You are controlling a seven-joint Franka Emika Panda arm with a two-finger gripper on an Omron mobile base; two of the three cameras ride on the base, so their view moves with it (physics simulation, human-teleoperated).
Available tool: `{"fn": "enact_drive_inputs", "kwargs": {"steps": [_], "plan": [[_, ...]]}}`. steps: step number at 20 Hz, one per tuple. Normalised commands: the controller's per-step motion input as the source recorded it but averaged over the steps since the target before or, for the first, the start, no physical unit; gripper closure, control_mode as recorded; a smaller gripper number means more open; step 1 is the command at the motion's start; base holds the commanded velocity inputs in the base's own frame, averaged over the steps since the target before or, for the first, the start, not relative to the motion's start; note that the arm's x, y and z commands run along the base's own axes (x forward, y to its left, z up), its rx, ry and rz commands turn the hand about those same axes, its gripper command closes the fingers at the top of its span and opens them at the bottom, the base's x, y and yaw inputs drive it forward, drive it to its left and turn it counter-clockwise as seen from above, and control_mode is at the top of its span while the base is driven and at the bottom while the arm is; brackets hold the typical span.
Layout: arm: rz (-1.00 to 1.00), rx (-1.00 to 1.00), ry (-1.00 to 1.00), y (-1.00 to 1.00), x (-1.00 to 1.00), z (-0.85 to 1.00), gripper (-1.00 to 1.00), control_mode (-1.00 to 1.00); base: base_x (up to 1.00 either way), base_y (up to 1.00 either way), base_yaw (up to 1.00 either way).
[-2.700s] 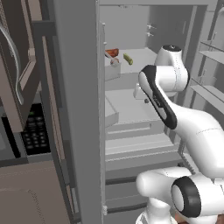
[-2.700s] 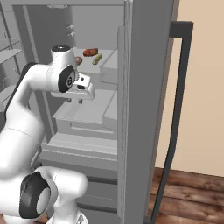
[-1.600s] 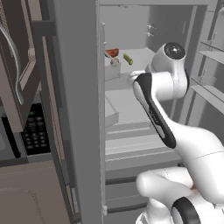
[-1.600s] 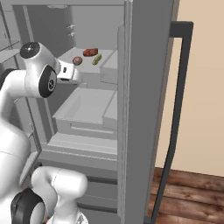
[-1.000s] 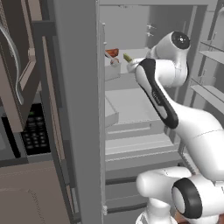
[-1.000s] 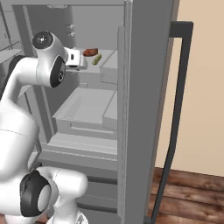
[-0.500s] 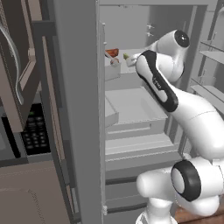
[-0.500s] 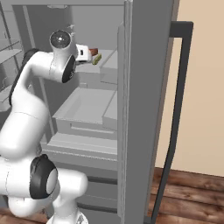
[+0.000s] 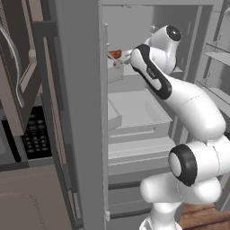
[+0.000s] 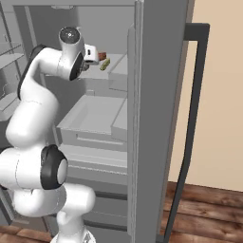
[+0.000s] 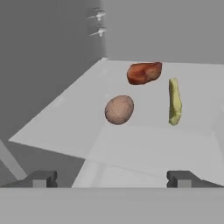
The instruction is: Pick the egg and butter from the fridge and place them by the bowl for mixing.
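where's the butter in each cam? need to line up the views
Left base view: cannot make it out; the arm covers that part of the fridge shelf.
Right base view: butter, upper left of centre, just right of the robot's hand.
Hand view: butter, right of centre, lying lengthwise, right of the egg.
Shared landmark: the red-orange lump, close beside the butter.

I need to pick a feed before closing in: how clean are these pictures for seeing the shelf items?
Hand view: even, flat light, no glare, egg, butter and red-orange lump sharp apart from slight softness. Left base view: the arm covers most of the shelf. Right base view: butter small and coarse.
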Motion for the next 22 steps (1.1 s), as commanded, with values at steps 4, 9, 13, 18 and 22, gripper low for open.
{"fn": "enact_drive_inputs", "kwargs": {"steps": [4,9,13,18,22], "plan": [[0.0,0.0,0.1,0.26,0.4,-0.12,-1.0,-1.0,0.0,0.0,0.0],[0.0,0.01,0.18,0.18,0.34,-0.2,-1.0,-1.0,0.0,0.0,0.0],[0.02,0.0,0.02,0.05,0.3,-0.11,-1.0,-1.0,0.0,0.0,0.0],[0.01,0.0,0.0,0.0,0.28,-0.14,-1.0,-1.0,0.0,0.0,0.0],[0.0,-0.02,0.01,0.02,0.22,-0.19,-1.0,-1.0,0.0,0.0,0.0]]}}
